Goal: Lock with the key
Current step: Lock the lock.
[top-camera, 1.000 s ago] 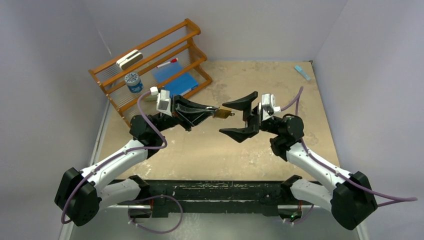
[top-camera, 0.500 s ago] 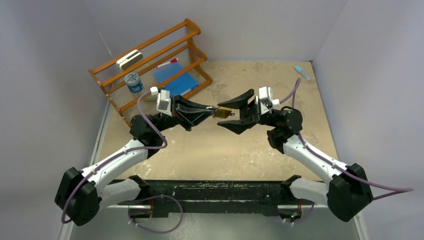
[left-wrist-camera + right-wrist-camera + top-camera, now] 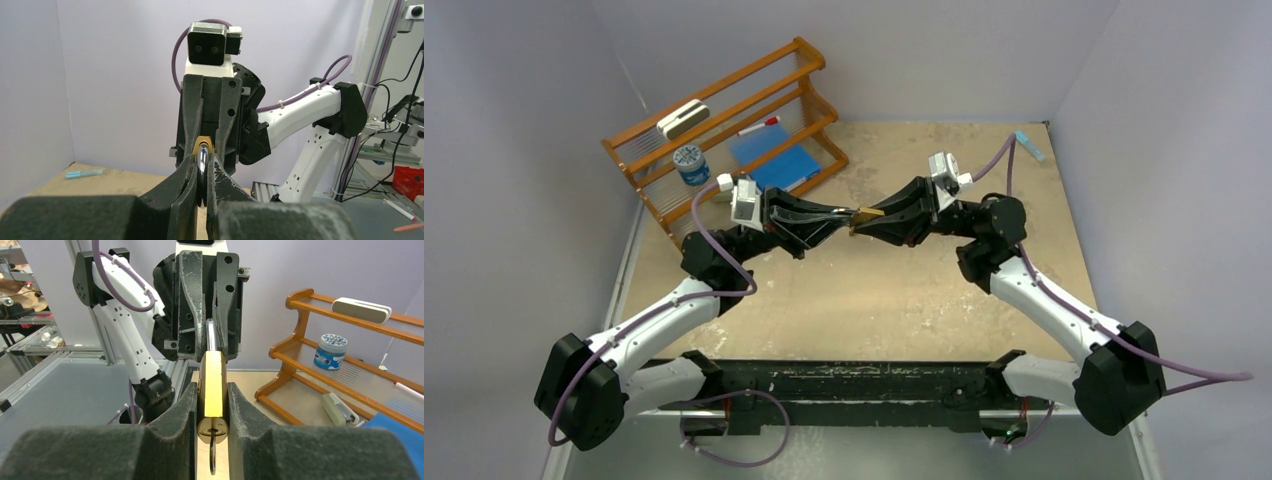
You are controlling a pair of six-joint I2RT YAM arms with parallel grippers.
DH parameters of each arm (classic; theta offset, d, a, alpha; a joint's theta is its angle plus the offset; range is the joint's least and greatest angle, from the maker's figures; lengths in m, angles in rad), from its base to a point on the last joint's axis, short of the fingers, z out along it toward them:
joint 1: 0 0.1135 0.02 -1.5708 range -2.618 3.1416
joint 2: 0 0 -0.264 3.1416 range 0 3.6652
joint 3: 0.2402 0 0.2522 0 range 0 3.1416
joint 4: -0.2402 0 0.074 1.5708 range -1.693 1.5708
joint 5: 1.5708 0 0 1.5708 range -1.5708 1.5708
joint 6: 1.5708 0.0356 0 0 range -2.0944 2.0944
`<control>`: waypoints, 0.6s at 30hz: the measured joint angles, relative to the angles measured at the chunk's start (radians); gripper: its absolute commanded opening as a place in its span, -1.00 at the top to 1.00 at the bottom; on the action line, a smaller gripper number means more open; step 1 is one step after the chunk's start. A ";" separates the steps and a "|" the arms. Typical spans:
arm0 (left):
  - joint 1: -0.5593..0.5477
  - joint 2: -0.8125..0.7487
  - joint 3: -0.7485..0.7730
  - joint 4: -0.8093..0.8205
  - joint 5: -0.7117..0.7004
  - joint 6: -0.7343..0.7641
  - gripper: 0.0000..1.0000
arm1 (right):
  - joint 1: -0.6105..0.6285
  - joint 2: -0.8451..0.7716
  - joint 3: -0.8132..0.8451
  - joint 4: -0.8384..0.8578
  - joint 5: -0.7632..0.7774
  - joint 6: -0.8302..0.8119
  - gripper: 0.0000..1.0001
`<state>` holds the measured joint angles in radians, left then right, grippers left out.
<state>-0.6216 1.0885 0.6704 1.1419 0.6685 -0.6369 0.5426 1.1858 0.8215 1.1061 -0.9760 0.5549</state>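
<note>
The rectangular brass padlock (image 3: 212, 385) is held in the air between the two arms, above the sandy tabletop (image 3: 904, 300). The left gripper (image 3: 202, 169) is closed tight on the padlock's curved silver shackle (image 3: 210, 337). The right gripper (image 3: 212, 395) is closed on the brass body, with a dark foam pad (image 3: 182, 410) flat against each broad face. This two-handed hold looks like a brace: one arm anchors the shackle so the other can press body and shackle together, or let go to work the key, without the padlock swinging. Whether the shackle is fully seated cannot be told

Only the right wrist view shows the thin dark key (image 3: 212, 460), sitting in the keyhole at the padlock's end nearest that camera. The left wrist view sees the opposite end, where the shackle is nipped between the left fingers with just a sliver of brass behind. The top view adds the wider layout: the padlock lies roughly level between both sets of fingertips, and an orange wooden rack (image 3: 724, 120) stands well behind and to the left of the padlock
</note>
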 measured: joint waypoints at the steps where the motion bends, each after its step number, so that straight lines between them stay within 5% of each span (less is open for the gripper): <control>1: 0.000 0.002 0.000 0.005 0.000 -0.001 1.00 | 0.000 0.000 0.006 -0.008 -0.006 -0.001 0.68; 3: 0.000 0.008 0.000 0.023 0.002 -0.008 1.00 | 0.000 -0.004 0.012 -0.018 -0.011 -0.002 0.72; 4: 0.000 0.013 0.000 0.030 0.004 -0.011 1.00 | 0.000 -0.007 0.012 -0.023 -0.011 -0.002 1.00; 16: 0.005 0.022 0.000 0.050 0.003 -0.029 1.00 | 0.000 -0.008 0.034 -0.076 -0.011 0.008 1.00; 18: 0.005 0.022 0.000 0.049 0.003 -0.029 1.00 | 0.000 -0.008 0.034 -0.072 -0.011 0.011 0.75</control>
<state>-0.6163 1.1103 0.6704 1.1912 0.6712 -0.6662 0.5423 1.1778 0.8558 1.0344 -0.9867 0.5659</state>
